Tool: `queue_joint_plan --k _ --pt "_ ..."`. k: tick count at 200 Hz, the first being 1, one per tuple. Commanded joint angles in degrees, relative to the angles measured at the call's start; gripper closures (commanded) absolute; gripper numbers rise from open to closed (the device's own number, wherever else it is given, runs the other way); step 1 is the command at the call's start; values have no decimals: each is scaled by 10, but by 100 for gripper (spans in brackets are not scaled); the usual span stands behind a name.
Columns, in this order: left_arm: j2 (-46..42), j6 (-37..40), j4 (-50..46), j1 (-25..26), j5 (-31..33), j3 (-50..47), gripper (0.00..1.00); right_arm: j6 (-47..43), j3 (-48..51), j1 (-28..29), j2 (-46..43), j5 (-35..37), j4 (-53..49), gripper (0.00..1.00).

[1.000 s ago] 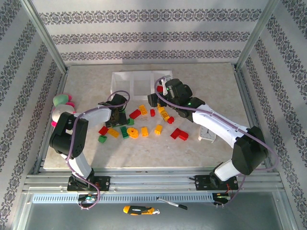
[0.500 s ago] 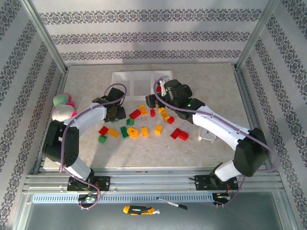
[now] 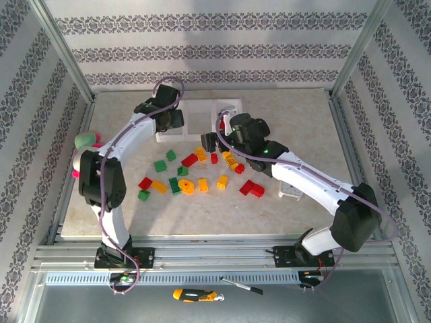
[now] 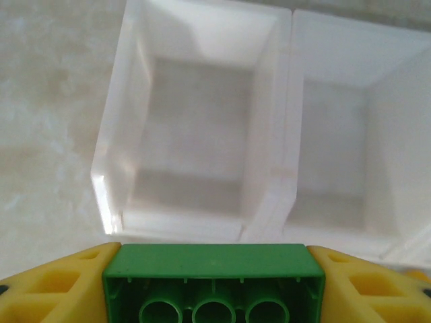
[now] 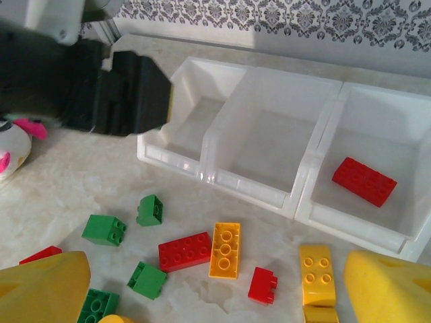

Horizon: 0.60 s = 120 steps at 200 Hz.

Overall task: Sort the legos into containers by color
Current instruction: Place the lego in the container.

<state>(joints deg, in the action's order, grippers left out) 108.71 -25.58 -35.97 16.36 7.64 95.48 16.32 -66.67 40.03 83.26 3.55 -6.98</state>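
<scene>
My left gripper [image 4: 213, 291] is shut on a green lego [image 4: 213, 279], seen from its hollow underside between the yellow fingers [image 4: 47, 289]. It hangs near the front wall of the containers' [image 4: 273, 168] empty left compartment; from above, the left gripper [image 3: 170, 120] is at the tray's [image 3: 202, 108] left end. My right gripper [image 5: 215, 286] stands open above loose legos: a red one [image 5: 184, 251], a yellow one [image 5: 225, 249], a green one [image 5: 150, 209]. One red lego [image 5: 363, 180] lies in the right compartment. Red, yellow and green legos [image 3: 190, 159] are scattered mid-table.
A pink-green-white plush toy [image 3: 86, 145] lies at the table's left edge. A small white object [image 3: 289, 192] sits under my right forearm. A red L-shaped lego [image 3: 251, 188] lies near it. A screwdriver [image 3: 195, 295] rests on the frame below the table's front edge.
My left arm has carried the green lego from the pile back and up to the tray's left end. My right gripper has drifted slightly left, still open.
</scene>
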Motion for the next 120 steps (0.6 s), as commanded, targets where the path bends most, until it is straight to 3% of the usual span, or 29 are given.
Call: queue_joint_plan --k 1,59,120 --pt "57 42 -44 -19 15 77 41 15 14 8 -19 8 12 4" --pt "210 65 -110 -40 15 268 40 18 37 8 -16 34 14 4" --pt "261 62 -122 -51 -2 305 34 21 45 8 -20 48 9 4"
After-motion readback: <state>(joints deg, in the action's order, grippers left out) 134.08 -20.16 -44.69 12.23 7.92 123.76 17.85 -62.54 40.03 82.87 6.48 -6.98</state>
